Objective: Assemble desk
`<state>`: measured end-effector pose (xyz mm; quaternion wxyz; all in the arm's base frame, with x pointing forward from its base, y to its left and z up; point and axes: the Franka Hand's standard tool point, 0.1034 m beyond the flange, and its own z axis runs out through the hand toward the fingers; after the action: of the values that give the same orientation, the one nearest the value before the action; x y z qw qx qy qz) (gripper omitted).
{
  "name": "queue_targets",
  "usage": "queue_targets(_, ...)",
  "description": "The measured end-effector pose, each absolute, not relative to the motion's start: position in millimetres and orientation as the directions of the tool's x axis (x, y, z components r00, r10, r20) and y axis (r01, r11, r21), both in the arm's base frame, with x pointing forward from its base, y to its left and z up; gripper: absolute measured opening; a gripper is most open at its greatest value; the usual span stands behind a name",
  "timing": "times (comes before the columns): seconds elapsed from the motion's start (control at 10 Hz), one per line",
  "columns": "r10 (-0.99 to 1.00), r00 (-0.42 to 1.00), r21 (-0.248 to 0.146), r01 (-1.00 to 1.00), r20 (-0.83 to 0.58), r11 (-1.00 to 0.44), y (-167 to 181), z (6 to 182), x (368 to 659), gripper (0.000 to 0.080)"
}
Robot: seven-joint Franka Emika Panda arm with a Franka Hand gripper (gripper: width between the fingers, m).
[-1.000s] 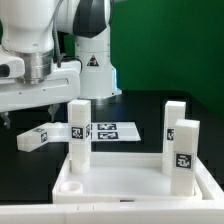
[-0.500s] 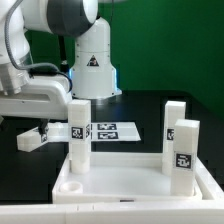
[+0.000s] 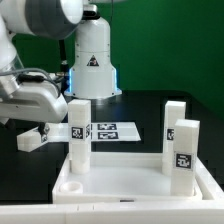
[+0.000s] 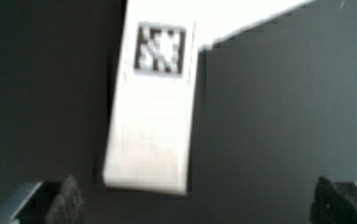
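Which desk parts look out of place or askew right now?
One leg lies flat on the dark table at the exterior view's left, outside the panel, while three legs stand upright in its corners. In the wrist view it lies below the open claw, ungrasped. Nothing looks damaged.

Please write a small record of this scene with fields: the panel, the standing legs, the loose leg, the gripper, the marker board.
panel: desk panel, white, rimmed, lying flat at the front
standing legs: three upright in the panel: one at the exterior view's left, two at its right
loose leg: fourth leg lying on the dark table, left of the panel
gripper: gripper open, above the loose leg, holding nothing
marker board: marker board flat behind the panel
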<state>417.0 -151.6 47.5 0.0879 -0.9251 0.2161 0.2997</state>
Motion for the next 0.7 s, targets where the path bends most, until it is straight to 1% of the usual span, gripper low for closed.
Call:
queue_targets(0.2, -0.310, 0.649, -0.030, -0.457, -0.695, -0.889, -154, 44.5, 417, 0.0649)
queue_targets(0.5, -0.261, 0.524, -0.021, -0.473, -0.811, -0.881, -152, 41.1, 409, 0.0649)
queue_targets(0.6, -0.253, 0.438, -0.018, -0.525, -0.863, -0.851, -151, 37.1, 404, 0.0649)
queue_targets(0.7, -0.272, 0.419, -0.024, -0.579, -0.866, -0.815, -153, 28.9, 407, 0.0649)
